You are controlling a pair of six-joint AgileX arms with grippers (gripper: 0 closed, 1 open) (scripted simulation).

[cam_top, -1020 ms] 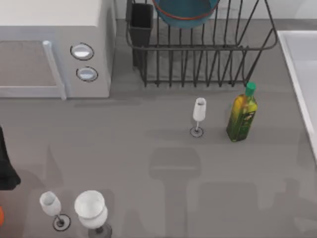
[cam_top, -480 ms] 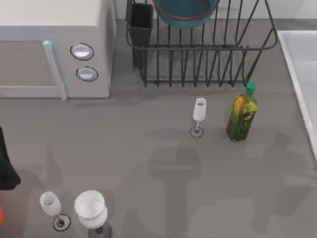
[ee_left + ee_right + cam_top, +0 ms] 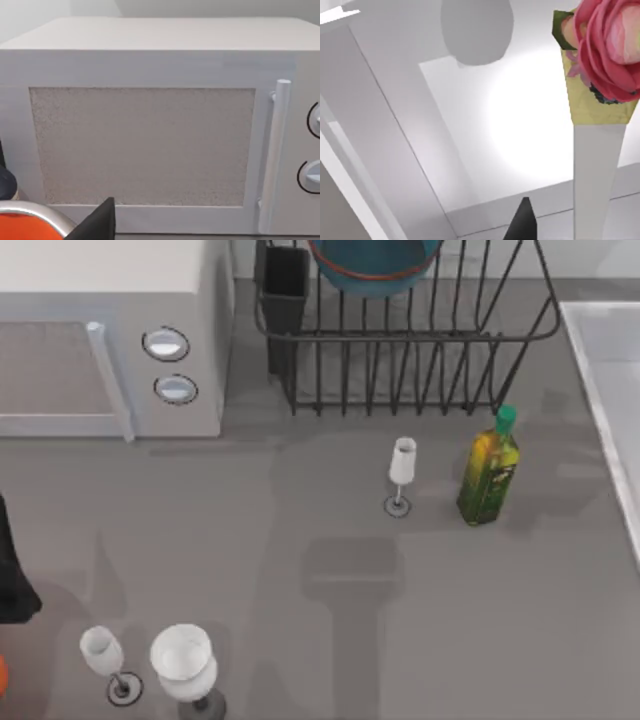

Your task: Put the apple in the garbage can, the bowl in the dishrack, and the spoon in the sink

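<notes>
The bowl (image 3: pixel 374 264) sits in the dishrack (image 3: pixel 405 335) at the table's far edge; the sink (image 3: pixel 610 390) lies along the right edge, its basin (image 3: pixel 530 115) below the right gripper (image 3: pixel 522 220); the left gripper (image 3: pixel 97 222) faces the microwave (image 3: pixel 150 135); whether either claw is open or holding anything, I cannot tell.

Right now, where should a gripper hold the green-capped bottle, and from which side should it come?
Grip the bottle around its narrow neck, just under the green cap, coming from above. It stands upright, and the wine glass beside it on the left crowds a side approach.
</notes>
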